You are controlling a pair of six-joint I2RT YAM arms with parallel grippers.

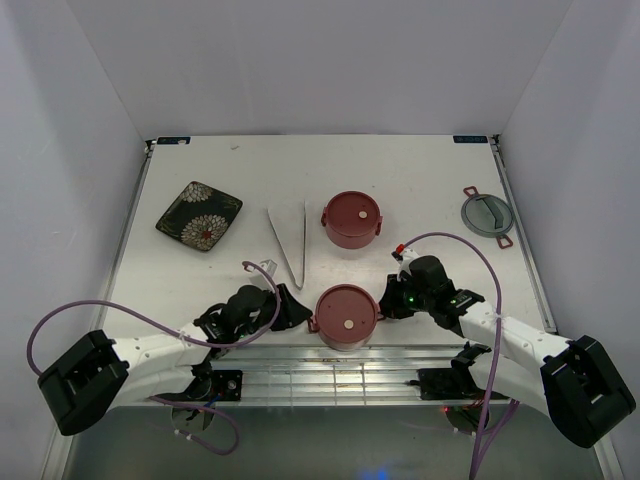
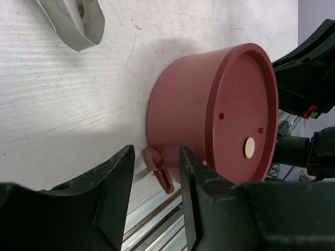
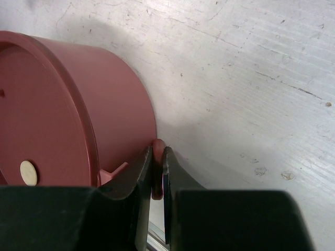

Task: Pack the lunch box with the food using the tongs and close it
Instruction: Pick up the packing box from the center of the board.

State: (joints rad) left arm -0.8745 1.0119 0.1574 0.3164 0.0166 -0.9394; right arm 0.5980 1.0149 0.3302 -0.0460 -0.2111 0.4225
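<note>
While the right gripper (image 3: pixel 158 154) stays out of nobody's way, it is pinched hard on the right side handle (image 3: pixel 157 180), fingers pressed together with only that red tab between them. Across the bowl, the left gripper (image 2: pixel 156 151) is lined up on the opposite handle (image 2: pixel 159 172), jaws apart, one finger either side of the tab, not yet biting. That reads as a two-handed lift in the making: a hold on each ear keeps the bowl level.

The near tier (image 1: pixel 346 318) of the lunch box sits lidded at the front of the table (image 1: pixel 430 180), between both arms. The second tier (image 1: pixel 352 220), also lidded, stands just behind it. The tongs (image 1: pixel 290 240) lie flat left of that far tier, apart from either hand. I can't pick out any food in the open, so it looks packed. Likely next: close left, raise, stack. Further out sit the floral plate (image 1: pixel 200 216) and a grey lid (image 1: pixel 487 215).
</note>
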